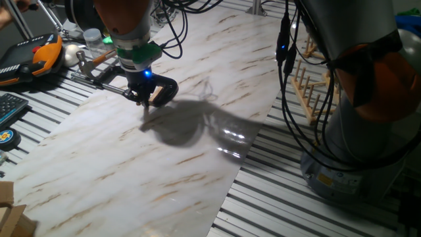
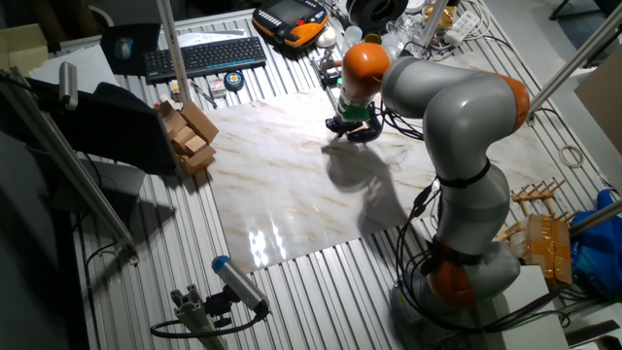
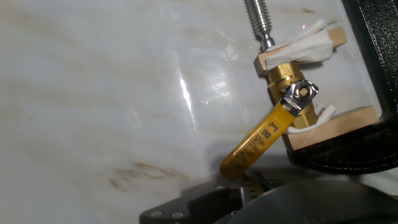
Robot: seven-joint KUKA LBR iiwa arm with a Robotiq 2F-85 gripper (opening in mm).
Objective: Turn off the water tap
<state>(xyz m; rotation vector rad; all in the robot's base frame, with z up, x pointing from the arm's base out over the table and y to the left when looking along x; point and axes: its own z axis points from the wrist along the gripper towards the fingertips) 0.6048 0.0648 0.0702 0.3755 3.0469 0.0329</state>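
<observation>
The water tap is a small brass valve (image 3: 291, 84) with a yellow lever handle (image 3: 258, 140). It is held between two wooden pads in the jaw of a black C-clamp (image 3: 373, 81) with a threaded screw (image 3: 260, 18). The lever points down-left, slanted off the valve body. The clamp (image 1: 164, 89) lies at the far edge of the marble board (image 1: 131, 164). My gripper (image 3: 252, 185) hangs just beside the lever's free end, its fingers close together with nothing between them. It also shows in one fixed view (image 1: 145, 103) and in the other fixed view (image 2: 343, 121).
A wooden-handled hammer (image 1: 97, 59) and an orange teach pendant (image 1: 41, 56) lie behind the clamp. A wooden rack (image 1: 309, 82) stands at the right. Wooden blocks (image 2: 190, 136) sit off the board's left side and a keyboard off its far side.
</observation>
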